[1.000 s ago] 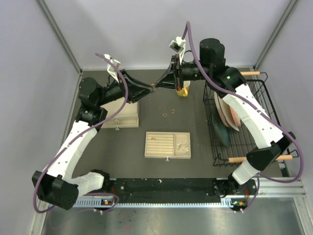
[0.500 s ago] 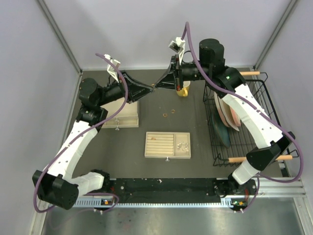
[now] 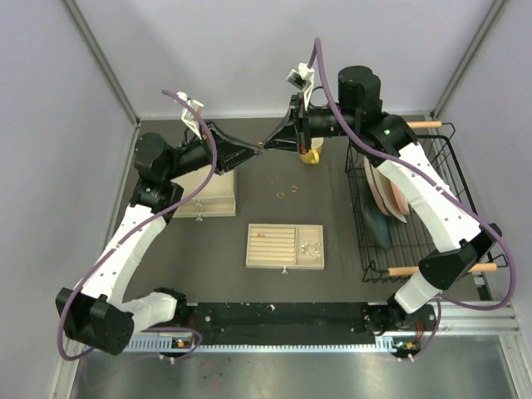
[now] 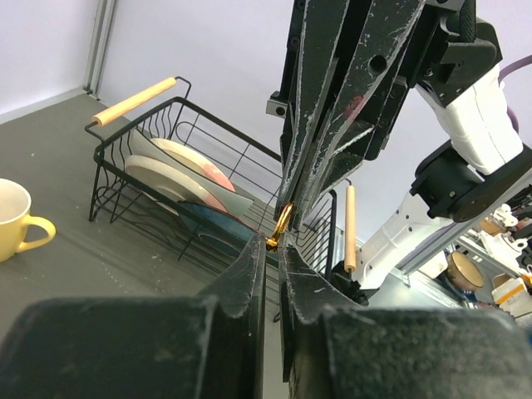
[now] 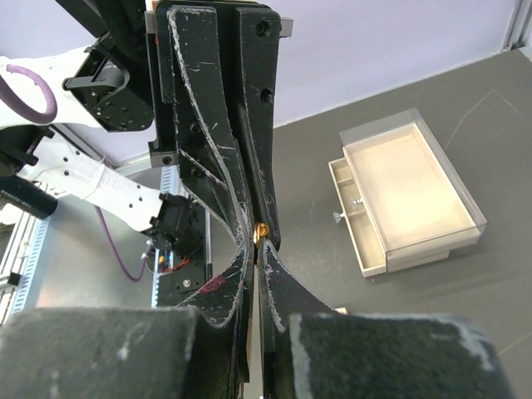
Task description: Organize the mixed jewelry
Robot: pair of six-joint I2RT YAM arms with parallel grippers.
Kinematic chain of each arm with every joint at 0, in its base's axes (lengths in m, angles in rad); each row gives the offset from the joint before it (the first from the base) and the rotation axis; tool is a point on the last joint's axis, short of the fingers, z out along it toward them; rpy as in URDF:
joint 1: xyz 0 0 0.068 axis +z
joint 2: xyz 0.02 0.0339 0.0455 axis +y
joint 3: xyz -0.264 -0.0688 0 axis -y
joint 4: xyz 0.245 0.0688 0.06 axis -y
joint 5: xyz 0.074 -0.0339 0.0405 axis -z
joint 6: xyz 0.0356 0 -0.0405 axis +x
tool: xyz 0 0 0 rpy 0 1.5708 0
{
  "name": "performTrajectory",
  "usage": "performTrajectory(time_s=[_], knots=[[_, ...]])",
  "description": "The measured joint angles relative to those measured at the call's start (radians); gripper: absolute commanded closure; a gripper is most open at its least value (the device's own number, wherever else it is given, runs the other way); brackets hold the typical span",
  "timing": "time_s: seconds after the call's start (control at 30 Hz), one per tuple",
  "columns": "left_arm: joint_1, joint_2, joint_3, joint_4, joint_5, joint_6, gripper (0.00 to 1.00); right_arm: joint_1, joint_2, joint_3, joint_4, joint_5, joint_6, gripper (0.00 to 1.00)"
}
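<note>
Upper centre of the top view, the left gripper (image 3: 257, 150) and right gripper (image 3: 267, 147) meet tip to tip on a ring (image 4: 281, 224), closing that gap. The rack (image 3: 407, 208) blocks the right side, the box (image 3: 208, 193) the left, the tray (image 3: 285, 246) centre. Bare table (image 3: 328, 212) lies between them.

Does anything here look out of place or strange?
Two small rings lie loose on the table, outside the slotted box. Odd too: the left hand and right hand meet tip to tip in mid-air, a gold ring between them.

Yellow mug (image 4: 15, 237) cut by left edge, 2 rings (image 3: 281, 196) tiny
</note>
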Motion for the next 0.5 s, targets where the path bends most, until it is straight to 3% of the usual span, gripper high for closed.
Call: performTrajectory(time_s=[0.23, 0.33, 0.5], knots=[[0.007, 0.001, -0.018, 0.000, 0.000, -0.014, 1.00, 0.007, 0.000, -0.032, 0.018, 0.012, -0.014, 0.99], [0.012, 0.003, -0.026, -0.006, 0.000, -0.014, 1.00, 0.010, 0.000, -0.047, 0.026, 0.023, -0.026, 0.91], [0.012, 0.005, -0.026, -0.011, 0.005, -0.010, 1.00, 0.019, -0.004, -0.056, 0.024, 0.061, -0.047, 0.69]])
